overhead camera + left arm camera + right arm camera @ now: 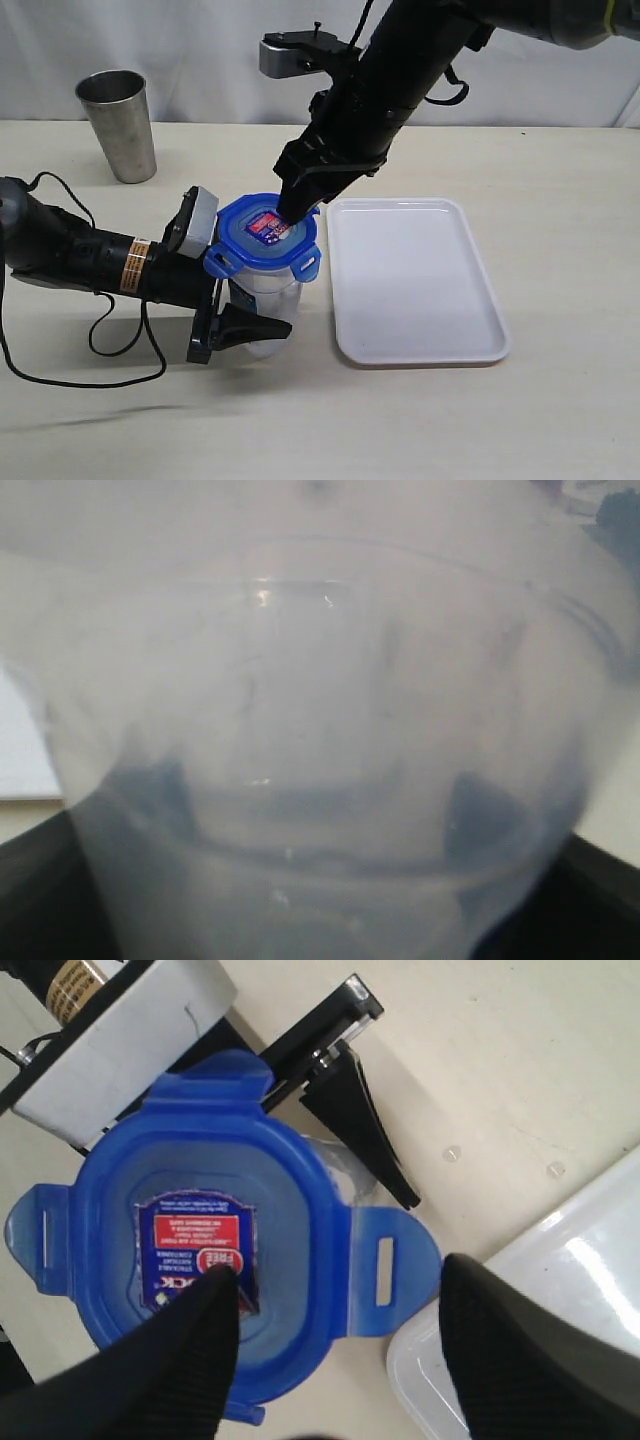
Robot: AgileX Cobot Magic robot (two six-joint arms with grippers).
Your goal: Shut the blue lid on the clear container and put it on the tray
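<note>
The clear container (320, 760) stands upright on the table (560, 420), just left of the tray (415, 340) and not on it. The blue lid (268, 236) sits on the container's mouth, its flaps sticking outward. The left gripper (250, 300) reaches in from the left, its jaws closed against the container's body, the near finger (255, 328) lying along the near side. The right gripper (335, 1270) hangs over the lid with its jaws about half open and gripping nothing. One finger (190, 1350) is over the lid's sticker (195, 1250), the other beyond the lid's edge; contact with the lid cannot be told. A steel cup (118, 125) stands far left.
</note>
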